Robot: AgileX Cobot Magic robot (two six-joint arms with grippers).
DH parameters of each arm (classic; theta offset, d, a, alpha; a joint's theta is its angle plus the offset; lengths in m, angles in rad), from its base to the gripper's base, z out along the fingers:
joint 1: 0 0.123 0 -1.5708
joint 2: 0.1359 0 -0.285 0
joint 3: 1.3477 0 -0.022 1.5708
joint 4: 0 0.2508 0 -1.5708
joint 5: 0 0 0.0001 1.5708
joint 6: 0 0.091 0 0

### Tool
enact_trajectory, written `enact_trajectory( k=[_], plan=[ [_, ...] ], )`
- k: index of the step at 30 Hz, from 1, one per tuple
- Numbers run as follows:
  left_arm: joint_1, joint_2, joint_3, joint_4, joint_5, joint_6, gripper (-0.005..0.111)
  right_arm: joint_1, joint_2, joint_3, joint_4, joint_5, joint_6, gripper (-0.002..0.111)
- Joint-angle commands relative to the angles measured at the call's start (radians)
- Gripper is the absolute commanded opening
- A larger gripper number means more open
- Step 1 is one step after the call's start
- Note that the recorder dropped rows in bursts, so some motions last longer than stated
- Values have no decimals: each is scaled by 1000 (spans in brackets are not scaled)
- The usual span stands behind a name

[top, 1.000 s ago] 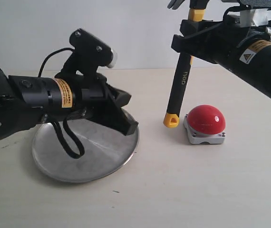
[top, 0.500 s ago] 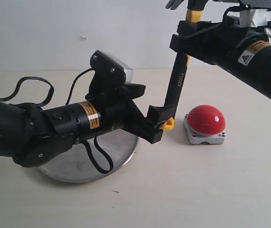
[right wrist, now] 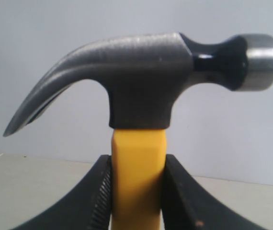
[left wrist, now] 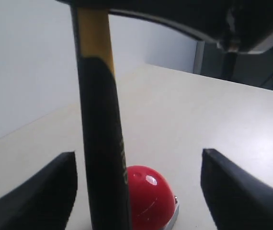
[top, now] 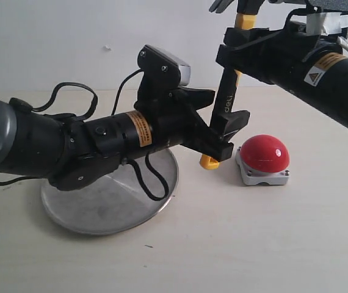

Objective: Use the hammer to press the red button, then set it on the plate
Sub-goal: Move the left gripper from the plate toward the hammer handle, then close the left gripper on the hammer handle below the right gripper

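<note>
While the right gripper [right wrist: 136, 191] is clamped on the yellow neck of the hammer [top: 228, 97] just under its head, the big change is on the other side. The left gripper [top: 229, 134] now has its jaws apart, one on each side of the black handle. In the left wrist view the handle stands close to one finger [left wrist: 36, 191], with a wide gap to the other, so nothing is pinched yet.

A second ago the left arm lay low over the plate [top: 110, 210], on the far side of the hammer from the red button [top: 265, 152]. Half a second ago its tip had reached the yellow end of the handle. Now it has risen and pushed further toward the button, straddling the grip above that end. The arm's body still covers part of the plate.

The hammer has barely moved. It hangs upright, head high above the button and handle end low beside it on the plate side. The end has swung a little away from the button. I cannot tell whether it touches the table [top: 253, 244].

This looks like a handover from right to left, which suits the plate lying on the left arm's side. The button is untouched at this moment, and the plate holds nothing yet. The left jaws need to close before the right ones let go.
</note>
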Motion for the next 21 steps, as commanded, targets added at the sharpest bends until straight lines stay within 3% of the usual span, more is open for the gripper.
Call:
enact_trajectory(
  k=[1,21],
  plan=[
    [2,53,-43,22,-12,-60,69,-1,-19,-11,-22,-80,18,0],
    [2,91,-87,22,13,-58,69,-1,-19,-11,-94,-104,73,0]
  ],
)
